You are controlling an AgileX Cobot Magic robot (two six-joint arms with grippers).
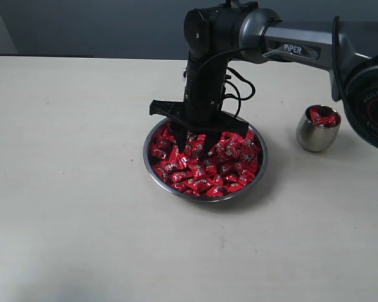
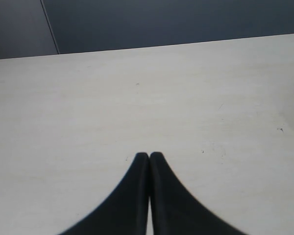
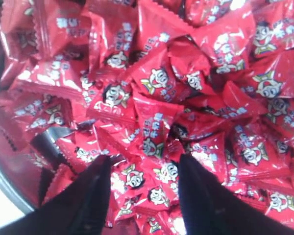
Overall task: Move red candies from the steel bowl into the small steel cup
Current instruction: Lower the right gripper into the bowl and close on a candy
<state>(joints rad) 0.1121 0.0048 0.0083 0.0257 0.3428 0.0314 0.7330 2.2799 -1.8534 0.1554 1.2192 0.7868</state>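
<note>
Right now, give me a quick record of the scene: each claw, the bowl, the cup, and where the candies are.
right claw: open, tips down above the red candies, not yet closed
left claw: shut, empty, over bare table
steel bowl: heaped with candies
small steel cup: right of the bowl in the exterior view, apart from it, a few candies inside

bright, even light; soft shadows beside the steel bowl (image 1: pixel 147 153); glare flares on the red candies (image 3: pixel 152 83); right wrist view slightly blurred.
</note>
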